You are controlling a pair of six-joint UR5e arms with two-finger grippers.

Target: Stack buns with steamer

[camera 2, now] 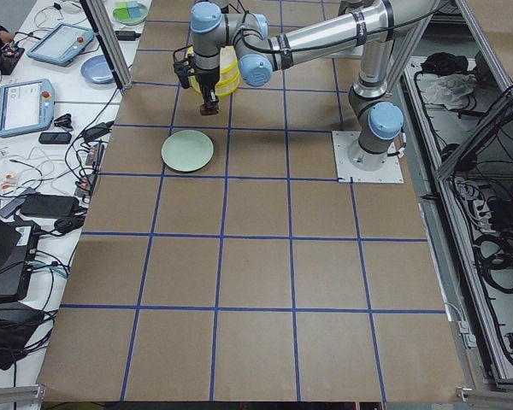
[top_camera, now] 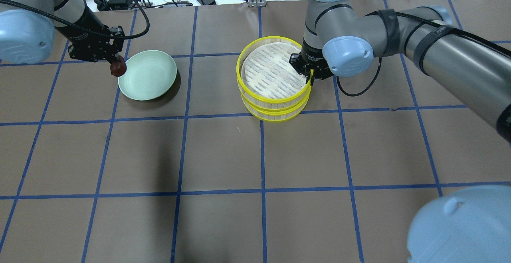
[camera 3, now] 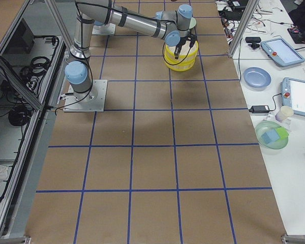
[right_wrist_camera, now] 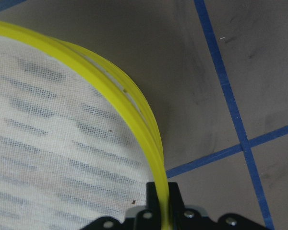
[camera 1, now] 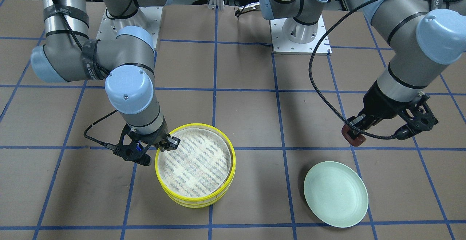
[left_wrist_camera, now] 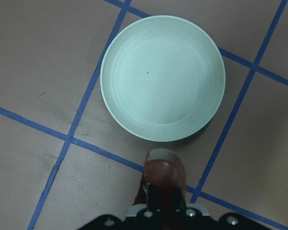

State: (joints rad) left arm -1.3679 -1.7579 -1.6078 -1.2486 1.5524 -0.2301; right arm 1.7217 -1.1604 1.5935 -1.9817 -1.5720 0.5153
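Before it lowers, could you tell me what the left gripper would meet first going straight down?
Probably the green plate: the brown bun in the left gripper hangs inside the rim, though height is unclear.

Left-arm strap (camera 1: 435, 0), black, 1 o'clock in front-facing view: white letters, seemingly "WAN", rest unreadable. Right-arm strap (camera 1: 89, 65), black, 9 o'clock same view: faint print, illegible. Pendant screens (camera 2: 23, 104) on side bench, 10 o'clock in left view: content too small to read.
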